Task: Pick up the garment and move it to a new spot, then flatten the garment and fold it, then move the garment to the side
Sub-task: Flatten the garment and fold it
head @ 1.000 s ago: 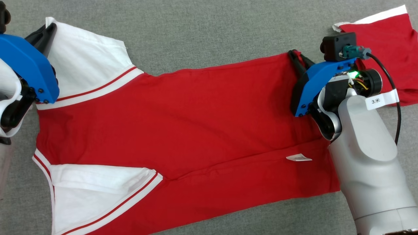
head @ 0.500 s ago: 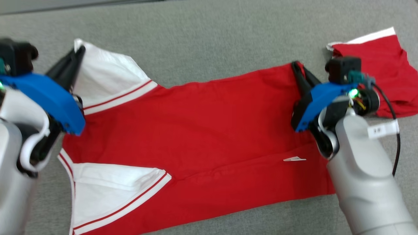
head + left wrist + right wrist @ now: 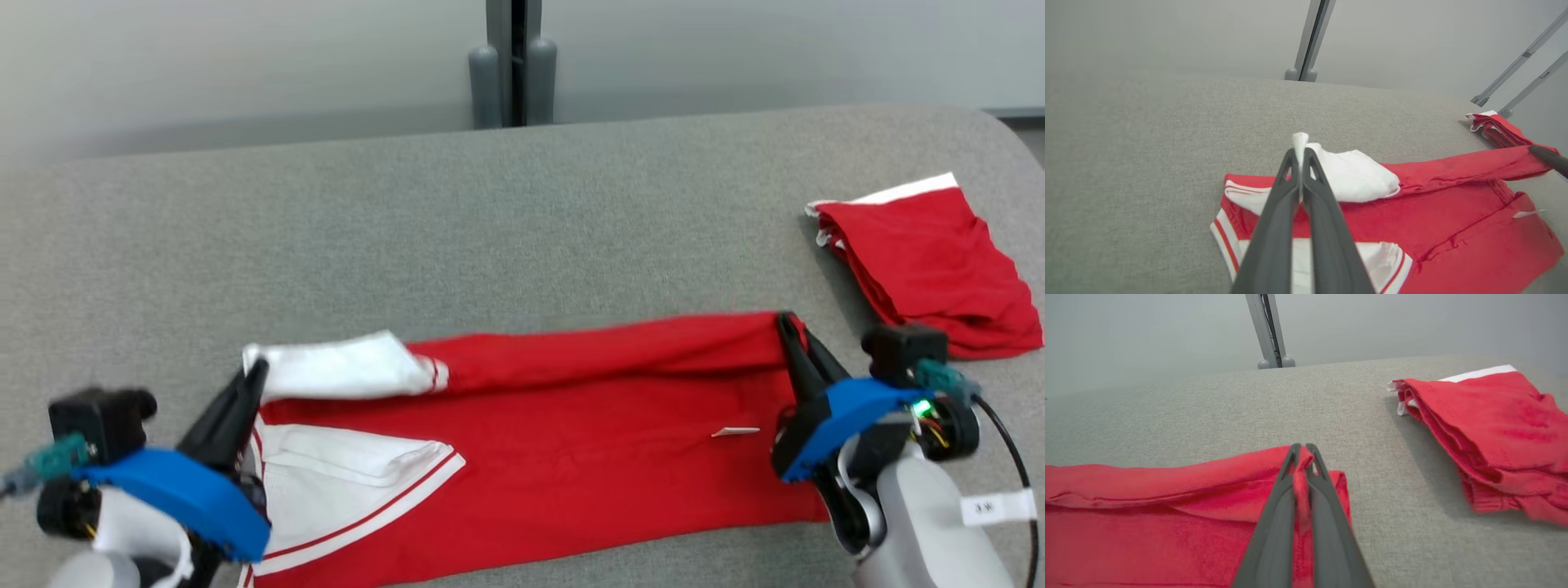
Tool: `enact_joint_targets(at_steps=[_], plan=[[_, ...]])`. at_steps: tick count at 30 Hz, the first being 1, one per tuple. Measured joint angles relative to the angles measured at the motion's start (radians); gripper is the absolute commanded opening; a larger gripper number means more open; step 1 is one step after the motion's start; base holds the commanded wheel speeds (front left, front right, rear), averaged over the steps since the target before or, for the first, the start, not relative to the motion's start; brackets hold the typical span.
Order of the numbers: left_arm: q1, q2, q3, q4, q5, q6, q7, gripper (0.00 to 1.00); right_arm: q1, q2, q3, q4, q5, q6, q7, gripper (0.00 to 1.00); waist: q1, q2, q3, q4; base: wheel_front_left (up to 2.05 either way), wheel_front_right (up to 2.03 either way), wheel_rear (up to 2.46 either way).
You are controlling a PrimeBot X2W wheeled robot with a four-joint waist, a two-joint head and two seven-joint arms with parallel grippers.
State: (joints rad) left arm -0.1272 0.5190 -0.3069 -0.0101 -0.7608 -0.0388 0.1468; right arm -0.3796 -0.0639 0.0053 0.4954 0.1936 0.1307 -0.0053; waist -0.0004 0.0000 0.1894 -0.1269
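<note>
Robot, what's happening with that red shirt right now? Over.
Left gripper shut on garment, white sleeve. Right gripper shut on its red corner. Far edge raised. Folded red pile at right, clear.

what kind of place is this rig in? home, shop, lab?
Most likely a lab or test bay, not a home: grey cloth-covered table, bare grey panels joined by a metal post behind it, and a folded red garment set aside near the red-and-white garment being folded, hinting at repeated trials.

- Grey fabric-covered table (image 3: 490, 229), far right corner rounded.
- Red T-shirt (image 3: 571, 465) with white sleeves lies along the near edge.
- Folded red garment (image 3: 931, 261) sits near the far right corner.
</note>
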Motion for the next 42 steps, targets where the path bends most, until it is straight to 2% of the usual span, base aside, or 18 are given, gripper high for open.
enact_joint_targets(at_steps=[8, 11, 12, 13, 14, 15, 16, 22, 28, 34, 42], plan=[[0.127, -0.066, -0.005, 0.043, -0.041, 0.011, -0.077, 0.00, 0.124, 0.004, -0.048, -0.064, -0.017, 0.000, 0.004, 0.02, 0.0002, 0.0000, -0.057, 0.016, 0.00, 0.00, 0.00], [0.152, -0.080, -0.009, 0.074, -0.043, 0.002, -0.107, 0.00, 0.155, 0.007, -0.064, -0.076, -0.030, 0.000, -0.014, 0.16, 0.0002, 0.0000, -0.072, 0.019, 0.00, 0.00, 0.00], [0.161, -0.086, -0.008, 0.083, -0.050, 0.001, -0.119, 0.00, 0.165, 0.008, -0.066, -0.078, -0.035, 0.000, -0.020, 0.26, 0.0002, 0.0000, -0.077, 0.020, 0.00, 0.00, 0.00], [0.169, -0.092, -0.009, 0.093, -0.051, -0.005, -0.132, 0.00, 0.176, 0.009, -0.067, -0.080, -0.041, 0.000, -0.029, 0.49, 0.0003, 0.0000, -0.082, 0.020, 0.00, 0.00, 0.00], [0.176, -0.099, -0.008, 0.102, -0.051, -0.007, -0.151, 0.20, 0.187, 0.010, -0.069, -0.083, -0.051, 0.000, -0.043, 1.00, 0.0002, 0.0000, -0.087, 0.020, 0.00, 0.00, 0.00], [0.183, -0.108, -0.004, 0.109, -0.054, -0.008, -0.169, 0.48, 0.199, 0.011, -0.072, -0.087, -0.059, 0.000, -0.054, 1.00, 0.0002, 0.0000, -0.092, 0.020, 0.00, 0.00, 0.00], [0.190, -0.115, -0.003, 0.118, -0.059, -0.012, -0.184, 1.00, 0.210, 0.011, -0.073, -0.088, -0.063, 0.000, -0.062, 1.00, 0.0002, 0.0000, -0.097, 0.020, 0.00, 0.00, 0.00], [0.249, -0.143, 0.019, 0.147, -0.064, -0.014, -0.285, 1.00, 0.278, 0.013, -0.113, -0.089, -0.044, 0.000, -0.129, 1.00, 0.0003, 0.0000, -0.125, 0.020, 0.00, 0.00, 0.00], [0.259, -0.150, 0.050, 0.146, -0.012, 0.025, -0.367, 1.00, 0.300, 0.014, -0.153, -0.077, -0.040, 0.000, -0.163, 1.00, 0.0003, 0.0000, -0.138, 0.034, 0.00, 0.00, 0.00], [0.238, -0.153, 0.050, 0.131, 0.072, 0.068, -0.393, 1.00, 0.295, 0.013, -0.154, -0.049, -0.042, 0.000, -0.160, 1.00, 0.0004, 0.0000, -0.136, 0.057, 0.00, 0.00, 0.00], [0.211, -0.177, 0.039, 0.132, 0.128, 0.101, -0.400, 1.00, 0.270, 0.014, -0.144, 0.076, -0.056, 0.000, -0.112, 1.00, 0.0005, 0.0000, -0.116, 0.092, 0.00, 0.00, 0.00]])
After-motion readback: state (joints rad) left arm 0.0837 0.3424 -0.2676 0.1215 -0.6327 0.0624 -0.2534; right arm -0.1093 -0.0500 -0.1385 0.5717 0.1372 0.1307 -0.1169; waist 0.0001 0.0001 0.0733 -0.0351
